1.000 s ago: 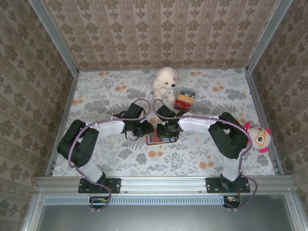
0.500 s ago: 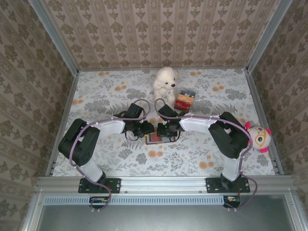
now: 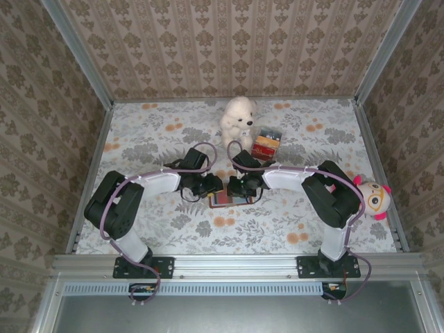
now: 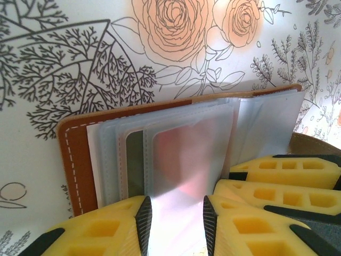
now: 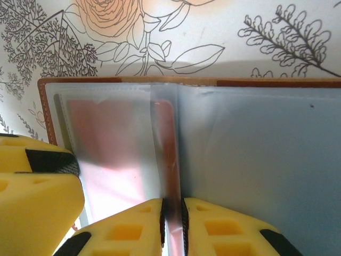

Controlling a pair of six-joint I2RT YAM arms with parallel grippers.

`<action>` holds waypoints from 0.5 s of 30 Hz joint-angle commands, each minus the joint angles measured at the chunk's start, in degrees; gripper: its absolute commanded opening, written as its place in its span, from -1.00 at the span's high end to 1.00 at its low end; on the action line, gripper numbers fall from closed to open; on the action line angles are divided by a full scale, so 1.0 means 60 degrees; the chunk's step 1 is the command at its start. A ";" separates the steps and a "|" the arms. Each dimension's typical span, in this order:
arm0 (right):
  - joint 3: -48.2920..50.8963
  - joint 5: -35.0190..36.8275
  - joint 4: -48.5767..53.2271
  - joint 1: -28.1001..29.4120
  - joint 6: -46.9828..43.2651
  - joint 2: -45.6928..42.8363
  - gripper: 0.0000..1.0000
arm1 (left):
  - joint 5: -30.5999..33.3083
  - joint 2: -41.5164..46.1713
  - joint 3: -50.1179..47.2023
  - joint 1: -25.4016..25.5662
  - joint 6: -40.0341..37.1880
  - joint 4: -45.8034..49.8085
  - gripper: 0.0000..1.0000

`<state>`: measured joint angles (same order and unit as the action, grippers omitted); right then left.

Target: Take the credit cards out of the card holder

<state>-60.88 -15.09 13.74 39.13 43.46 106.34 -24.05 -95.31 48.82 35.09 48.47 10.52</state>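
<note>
The brown leather card holder [image 3: 232, 200] lies open on the flowered table between both grippers. Its translucent sleeves [image 4: 176, 138] fan out over the leather cover [image 4: 74, 160]. A red credit card [image 4: 184, 154] shows dimly through one sleeve, and also in the right wrist view [image 5: 101, 138]. My left gripper [image 4: 177, 218] [image 3: 216, 186] is open, its jaws standing on either side of that sleeve. My right gripper [image 5: 171, 213] [image 3: 240, 188] is shut on a thin upright sleeve page [image 5: 166, 154] with a reddish tint. The other cards are partly hidden.
A white teddy bear [image 3: 238, 118] and a colourful striped box [image 3: 266, 143] stand just beyond the holder. A doll with pink ears [image 3: 372, 196] lies at the right edge. Patterned walls close in the table on three sides.
My left gripper's jaws have spread wider. The right jaws have narrowed onto the upright sleeve page. Both wrists have stayed nearly in place over the holder.
</note>
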 commanded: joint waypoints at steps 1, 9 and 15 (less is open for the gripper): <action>0.0405 0.0331 0.0463 -0.0046 0.0124 0.0463 0.67 | 0.0420 -0.0090 0.0053 -0.0033 -0.0118 0.0781 0.28; 0.0500 0.0318 0.0414 -0.0095 0.0157 0.0568 0.70 | 0.0383 0.0047 -0.0033 -0.0046 -0.0264 0.0880 0.28; 0.0538 0.0351 0.0451 -0.0130 0.0182 0.0598 0.70 | 0.0493 0.0166 0.0046 -0.0048 -0.0641 0.1436 0.28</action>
<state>-60.25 -15.75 12.29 38.81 43.75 106.41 -23.55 -95.07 49.10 35.09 47.05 12.34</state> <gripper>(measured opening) 0.151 0.358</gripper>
